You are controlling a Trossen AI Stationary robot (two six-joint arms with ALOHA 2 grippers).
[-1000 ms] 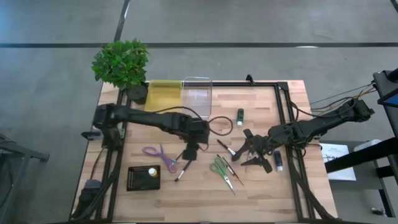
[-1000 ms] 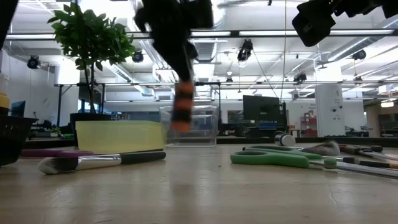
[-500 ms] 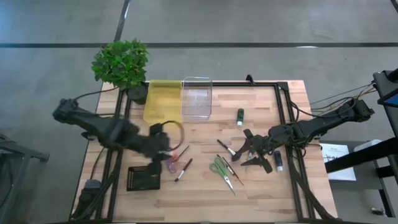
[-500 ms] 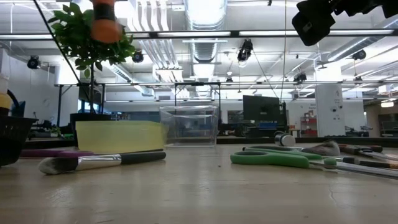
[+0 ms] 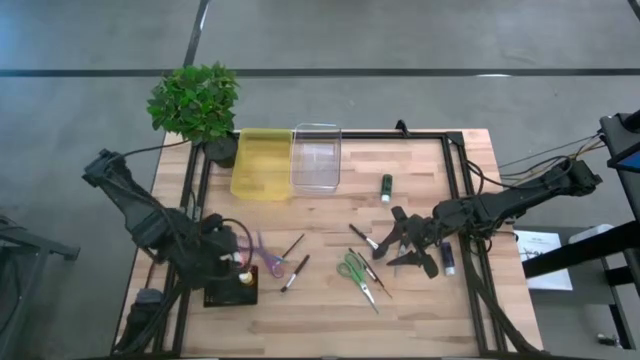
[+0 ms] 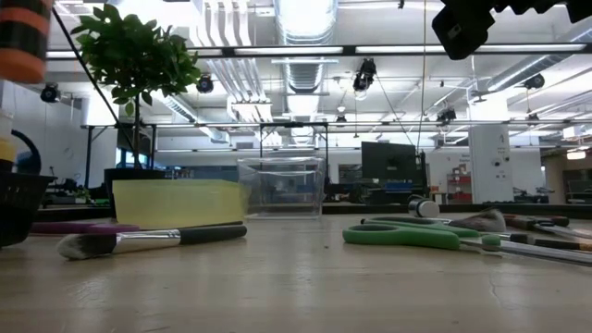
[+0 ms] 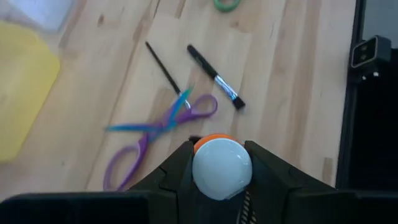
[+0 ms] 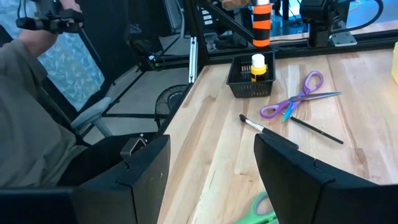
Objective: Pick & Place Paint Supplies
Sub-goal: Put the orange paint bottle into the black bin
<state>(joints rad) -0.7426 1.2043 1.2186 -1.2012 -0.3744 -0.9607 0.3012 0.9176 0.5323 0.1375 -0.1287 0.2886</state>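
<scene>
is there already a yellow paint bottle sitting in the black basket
Yes, a yellow paint bottle stands upright inside the black basket.

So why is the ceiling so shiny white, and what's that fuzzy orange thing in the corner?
Low view: the ceiling lights glare to plain white, and the orange paint bottle is blurred, cut off at the edge. Left wrist view: the bottle's white cap is soft, close to the camera between the left gripper fingers. High view: even light, faint shadows.

orange-and-black banded bottle (image 8: 262,23) | yellow bottle (image 8: 258,66) | purple scissors (image 5: 262,253) | green scissors (image 5: 356,272)
</scene>
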